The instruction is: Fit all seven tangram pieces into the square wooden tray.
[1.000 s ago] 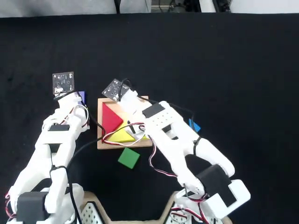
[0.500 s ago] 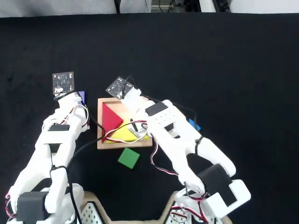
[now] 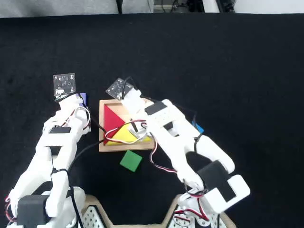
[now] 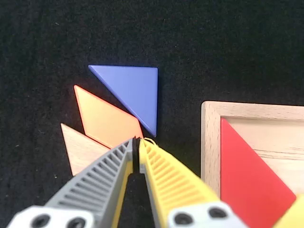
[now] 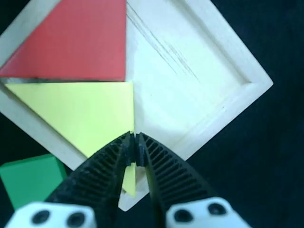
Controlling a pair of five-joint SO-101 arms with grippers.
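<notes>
**Right wrist view: right gripper clenched over the yellow triangle**

The square tray sits toward the near edge of the tabletop, left of its middle. Two pieces lie flat in it. The red triangle has its long side against the tray's left edge, and the yellow triangle has its long side along the near edge. They lie side by side along one short side, with a thin seam between them. The right gripper's jaws are pressed together with nothing between them, tips about halfway along the yellow triangle's free short side. That pose looks like a push to seat the piece tight against the red one, not a grasp. The tray's far and right half is bare wood, room for the other five.

The left gripper is likewise clenched and empty, low over the tabletop just off the tray's left edge. Its tips are at a corner of the orange parallelogram, which lies between the violet triangle and a pale wooden triangle. Closed jaws there suit sliding more than lifting, I judge.

The green square lies just beyond the tray's near edge. A small blue piece lies off the right edge, partly under the right arm. That arm covers much of the tray from above, and the three pieces packed close together leave little gap for a jaw.
</notes>
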